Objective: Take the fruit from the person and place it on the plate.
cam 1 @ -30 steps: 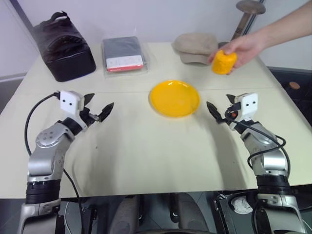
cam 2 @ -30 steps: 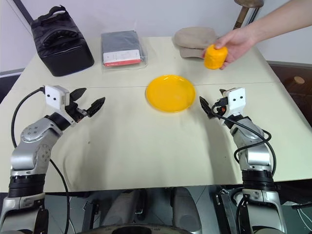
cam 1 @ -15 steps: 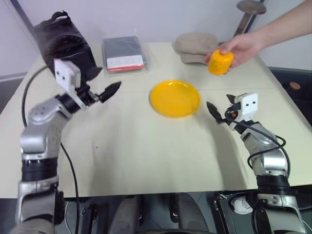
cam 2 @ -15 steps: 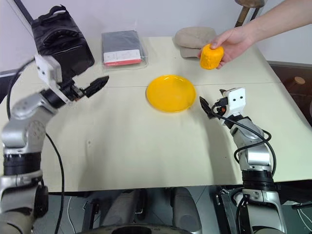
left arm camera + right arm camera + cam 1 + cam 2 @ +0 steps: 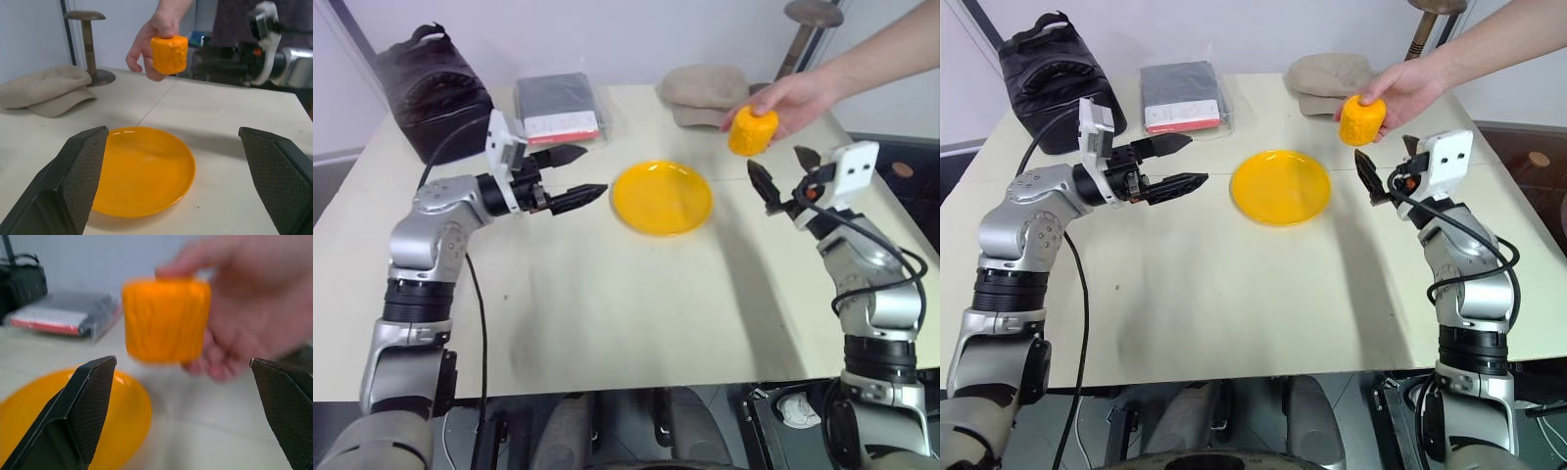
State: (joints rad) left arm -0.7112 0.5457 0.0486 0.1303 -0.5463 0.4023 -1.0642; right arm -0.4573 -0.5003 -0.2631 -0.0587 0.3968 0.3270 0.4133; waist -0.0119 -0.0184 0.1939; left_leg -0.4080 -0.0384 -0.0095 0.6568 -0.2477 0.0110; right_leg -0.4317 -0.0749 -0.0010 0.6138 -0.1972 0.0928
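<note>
A robot's 2 arms reach over a pale bench (image 5: 607,313) as a handover takes shape. Nearest the camera, the right gripper (image 5: 1386,174) is raised off the bench with its 2 black fingers spread wide and empty, pointing toward the fruit (image 5: 1361,118). The left gripper (image 5: 570,176), likewise spread apart and holding nothing, hangs just beside the near-left rim of the plate (image 5: 663,197), which sits bare at the middle of the bench.

Just beyond and above the right gripper, a person's hand (image 5: 793,98) offers the chunky yellow-orange fruit, pinched from above and behind, in the air past the plate's far-right edge. From the right wrist, the fruit sits squarely between the 2 open fingers, close ahead but not yet touched; it is well apart from the left gripper, across the plate.

The step in hand appears to be the take by the right gripper. Doing it well likely means easing forward until the fingers flank the fruit's exposed sides below the person's fingertips, closing gently on the middle so the rounded body does not squirt out, and waiting for release before pulling away toward the plate.

At the far edge lie a beige cap (image 5: 705,90), a flat packaged item (image 5: 560,108) and a black bag (image 5: 440,93).
</note>
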